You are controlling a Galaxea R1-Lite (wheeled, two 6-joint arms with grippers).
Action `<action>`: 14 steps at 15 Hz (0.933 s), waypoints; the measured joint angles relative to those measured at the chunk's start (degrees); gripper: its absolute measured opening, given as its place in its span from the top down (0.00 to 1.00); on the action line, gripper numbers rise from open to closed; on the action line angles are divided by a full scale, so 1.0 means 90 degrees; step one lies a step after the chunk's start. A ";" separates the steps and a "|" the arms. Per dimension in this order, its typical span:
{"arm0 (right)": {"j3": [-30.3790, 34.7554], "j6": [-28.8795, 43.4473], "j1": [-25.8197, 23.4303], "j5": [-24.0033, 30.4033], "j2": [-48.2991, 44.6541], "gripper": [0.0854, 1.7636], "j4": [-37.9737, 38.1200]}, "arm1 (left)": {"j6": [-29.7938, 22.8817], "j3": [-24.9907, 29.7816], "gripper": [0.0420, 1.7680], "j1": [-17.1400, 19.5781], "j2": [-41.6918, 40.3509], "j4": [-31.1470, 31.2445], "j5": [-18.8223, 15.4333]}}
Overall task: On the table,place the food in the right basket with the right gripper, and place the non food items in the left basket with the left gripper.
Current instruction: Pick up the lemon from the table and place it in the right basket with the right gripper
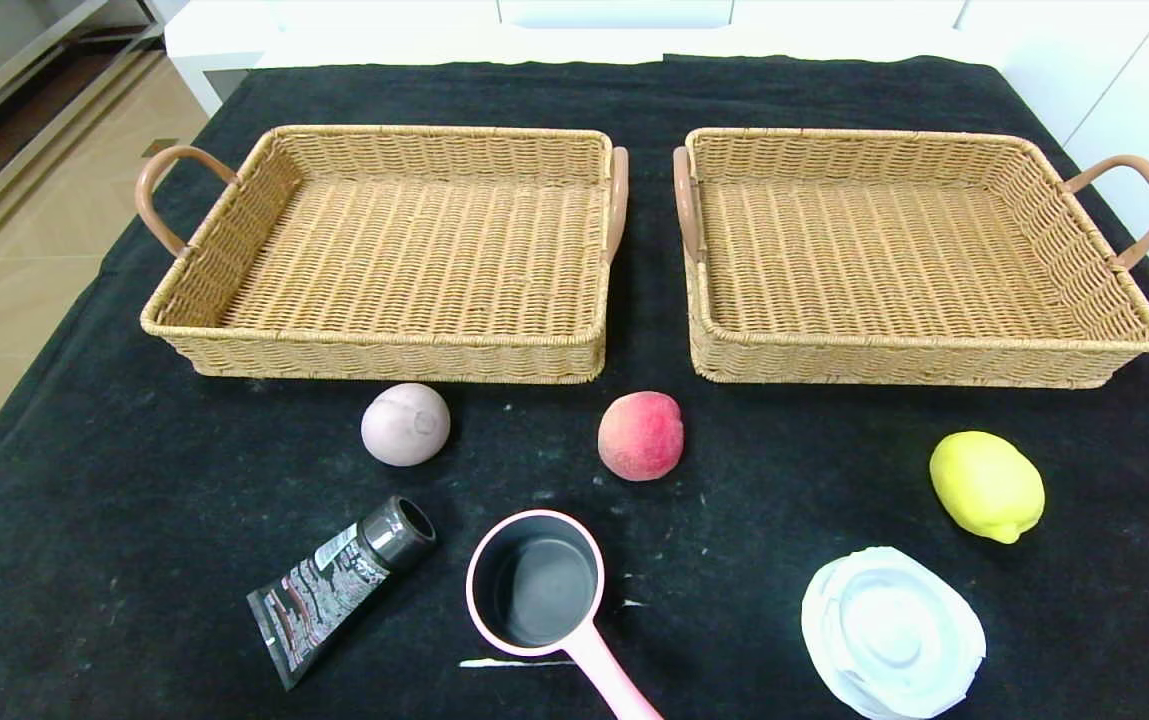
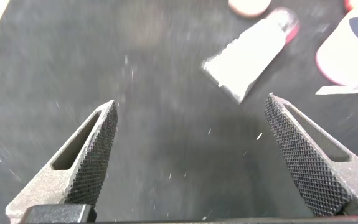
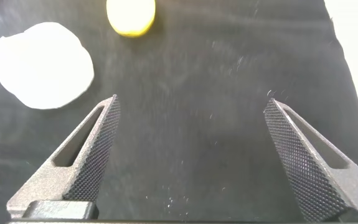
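A: Nearest us, our left gripper (image 2: 191, 155) and right gripper (image 3: 191, 155) hang over bare table (image 1: 84, 560), jaws wide, holding nothing. The white dish (image 1: 892, 632), pink pan (image 1: 539, 590) and black tube (image 1: 339, 585) lie closest.

B: We might mishandle that flat dish; our fingers could slide off its low rim. The pan's handle runs out of the head view, so we can't judge it.

A: Beyond them sit the mauve ball (image 1: 405, 424), peach (image 1: 640, 435) and lemon (image 1: 986, 485). Round fruit may roll if nudged.

B: The ball lies before the left basket (image 1: 374, 355), far from the right basket (image 1: 924, 360); we could misfile it.
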 joint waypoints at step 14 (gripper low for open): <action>-0.3570 -0.0837 0.0217 0.0549 0.4527 0.04 0.0111 | 0.0746 -0.4091 0.03 -0.0471 0.4189 0.0352 -0.1673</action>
